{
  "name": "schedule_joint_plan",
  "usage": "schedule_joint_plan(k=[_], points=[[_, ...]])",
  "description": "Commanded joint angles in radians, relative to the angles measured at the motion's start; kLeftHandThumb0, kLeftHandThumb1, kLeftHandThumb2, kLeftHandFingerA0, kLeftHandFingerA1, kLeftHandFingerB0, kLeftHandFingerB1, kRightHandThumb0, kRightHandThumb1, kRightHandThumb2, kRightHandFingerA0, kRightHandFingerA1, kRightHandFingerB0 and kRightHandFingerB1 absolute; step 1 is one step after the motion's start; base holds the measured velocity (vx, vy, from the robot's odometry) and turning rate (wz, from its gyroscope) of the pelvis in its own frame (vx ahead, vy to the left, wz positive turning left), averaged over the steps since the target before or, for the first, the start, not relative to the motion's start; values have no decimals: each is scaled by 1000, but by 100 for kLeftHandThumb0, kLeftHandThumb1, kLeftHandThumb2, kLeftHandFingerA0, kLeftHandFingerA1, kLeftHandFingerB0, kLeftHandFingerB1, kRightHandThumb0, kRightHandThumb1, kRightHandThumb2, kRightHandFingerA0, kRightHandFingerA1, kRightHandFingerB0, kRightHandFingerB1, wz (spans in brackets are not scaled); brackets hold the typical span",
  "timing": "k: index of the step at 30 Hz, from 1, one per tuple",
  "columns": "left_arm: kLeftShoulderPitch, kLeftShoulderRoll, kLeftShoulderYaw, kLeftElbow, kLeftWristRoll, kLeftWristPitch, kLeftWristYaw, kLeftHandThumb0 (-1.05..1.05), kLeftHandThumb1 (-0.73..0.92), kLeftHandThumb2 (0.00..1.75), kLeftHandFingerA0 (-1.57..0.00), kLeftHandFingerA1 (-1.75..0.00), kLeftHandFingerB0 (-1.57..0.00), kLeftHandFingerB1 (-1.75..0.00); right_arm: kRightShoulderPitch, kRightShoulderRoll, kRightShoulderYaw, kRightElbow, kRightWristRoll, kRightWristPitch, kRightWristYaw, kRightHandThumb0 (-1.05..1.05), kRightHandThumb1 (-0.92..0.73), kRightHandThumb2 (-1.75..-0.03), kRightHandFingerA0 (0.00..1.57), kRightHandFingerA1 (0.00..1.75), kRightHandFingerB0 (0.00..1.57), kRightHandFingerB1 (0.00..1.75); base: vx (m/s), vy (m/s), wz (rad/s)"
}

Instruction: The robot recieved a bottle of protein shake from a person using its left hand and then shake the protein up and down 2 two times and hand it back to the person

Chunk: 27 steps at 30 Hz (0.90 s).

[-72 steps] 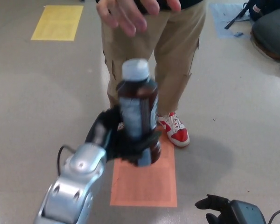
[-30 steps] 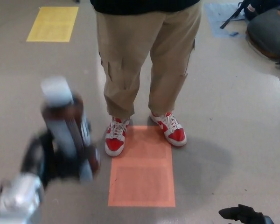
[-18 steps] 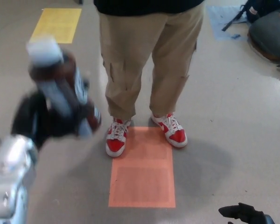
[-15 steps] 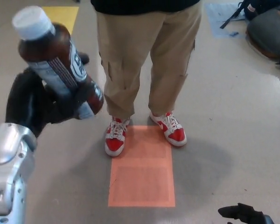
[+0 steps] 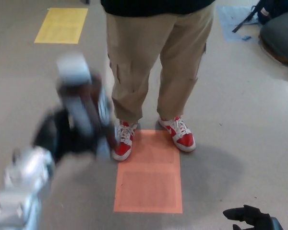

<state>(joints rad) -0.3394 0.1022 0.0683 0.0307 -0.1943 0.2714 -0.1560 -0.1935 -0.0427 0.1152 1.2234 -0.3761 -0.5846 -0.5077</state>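
Bottle lower now, blurred.

Bottle in my black left hand: dark brown, white cap. Trousers: khaki. Shoes: red-and-white. Floor patches: orange, yellow.

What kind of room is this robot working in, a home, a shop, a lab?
Most likely a lab or test space, not a home. The bare grey floor carries taped colour patches, an orange rectangle and a yellow rectangle, like position marks. Bags lie dumped at the edge.
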Motion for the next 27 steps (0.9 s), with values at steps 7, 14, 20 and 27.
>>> schedule_joint_plan(k=[7,14,20,27], points=[[135,-9,-132,103,69,39,-17,-13,80,69,-95,-133,-78,-98,1,-20,11,5,7,-20,0,-17,-73,-65,93,54,87,54,0,0,0],[89,3,-203,108,111,76,12,-15,79,70,-94,-135,-74,-100,-10,-24,0,8,22,-18,11,-19,-74,-63,96,52,87,53,-1,1,1],[-53,4,-202,117,116,148,2,-17,79,69,-92,-134,-73,-102,-17,-30,24,10,0,-13,-13,-20,-74,-63,96,52,89,53,0,0,0],[-221,-22,-191,169,109,195,-7,-17,81,76,-87,-144,-67,-116,-8,-42,35,9,-3,-12,-7,-21,-74,-63,94,52,86,52,0,0,0]])
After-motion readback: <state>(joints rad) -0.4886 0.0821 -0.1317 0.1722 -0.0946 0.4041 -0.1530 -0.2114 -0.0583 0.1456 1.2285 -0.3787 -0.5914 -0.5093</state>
